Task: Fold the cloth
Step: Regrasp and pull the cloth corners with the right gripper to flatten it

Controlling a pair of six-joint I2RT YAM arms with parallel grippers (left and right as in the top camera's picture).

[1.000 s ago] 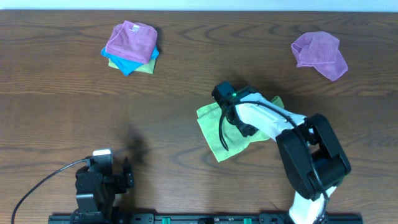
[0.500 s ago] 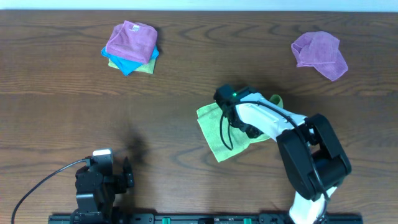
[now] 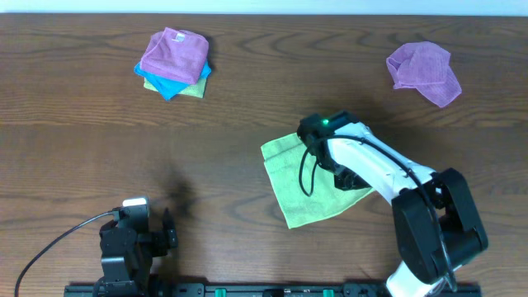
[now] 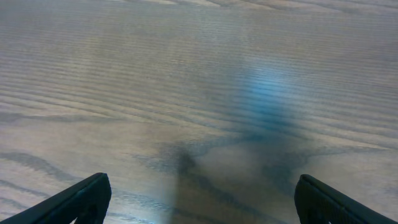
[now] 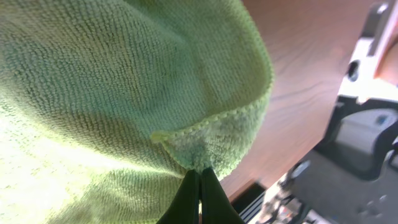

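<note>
A light green cloth (image 3: pixel 299 191) lies rumpled at the table's middle, its right part under my right arm. My right gripper (image 3: pixel 345 178) is over the cloth's right side. In the right wrist view the gripper (image 5: pixel 200 186) is shut on a pinched edge of the green cloth (image 5: pixel 124 81), which hangs folded over above the brown table. My left gripper (image 3: pixel 169 231) rests at the front left, far from the cloth. In the left wrist view it (image 4: pixel 199 199) is open over bare wood with nothing between its fingers.
A stack of folded cloths (image 3: pixel 173 62), purple on top of blue and green, sits at the back left. A crumpled purple cloth (image 3: pixel 425 70) lies at the back right. The table's front edge and the arm bases are close below.
My right gripper has moved to the right and slightly toward the front with the cloth's edge in it. The green cloth has shifted and spread toward the front. The left arm has not moved.
</note>
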